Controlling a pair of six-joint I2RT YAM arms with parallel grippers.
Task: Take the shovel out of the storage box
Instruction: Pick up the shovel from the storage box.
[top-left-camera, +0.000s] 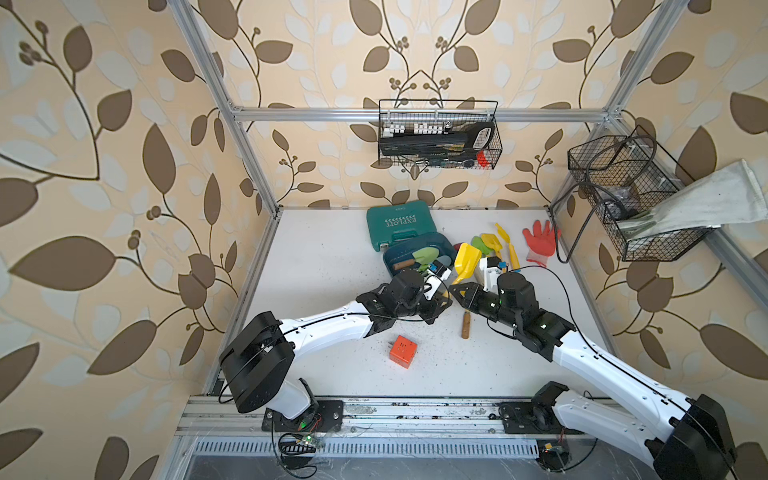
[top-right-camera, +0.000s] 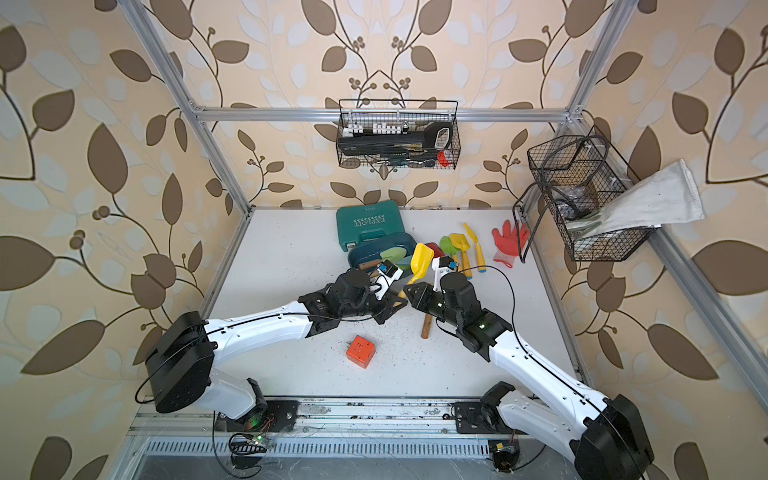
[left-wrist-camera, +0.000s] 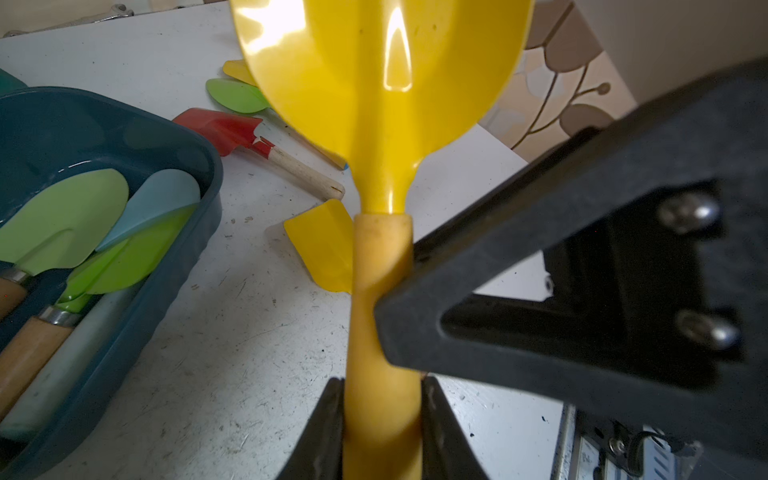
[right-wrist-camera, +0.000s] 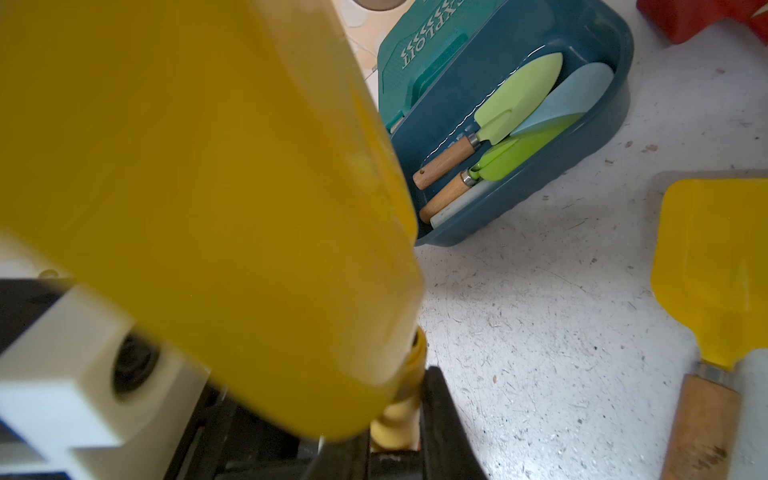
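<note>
A yellow shovel (top-left-camera: 467, 259) (top-right-camera: 420, 259) hangs above the table just right of the dark teal storage box (top-left-camera: 388, 258) (top-right-camera: 356, 254). In the left wrist view my left gripper (left-wrist-camera: 382, 386) is shut on its yellow handle, with the blade (left-wrist-camera: 374, 83) beyond. My right gripper (right-wrist-camera: 399, 399) comes in from the other side and is shut on the same handle higher up, near the blade; its black finger (left-wrist-camera: 399, 316) presses against the handle. The blade (right-wrist-camera: 208, 166) hides its other finger. Green shovels (right-wrist-camera: 515, 95) (left-wrist-camera: 62, 216) with wooden handles lie in the box (right-wrist-camera: 540, 187) (left-wrist-camera: 208, 166).
A green EXPLOIT case (top-left-camera: 399, 224) stands behind the box. Several loose shovels (top-left-camera: 498, 245) and a red glove (top-left-camera: 540, 243) lie at the back right. Another yellow shovel (right-wrist-camera: 715, 270) lies under my arms. An orange cube (top-left-camera: 403, 349) sits in front. Wire baskets (top-left-camera: 440, 137) hang on the walls.
</note>
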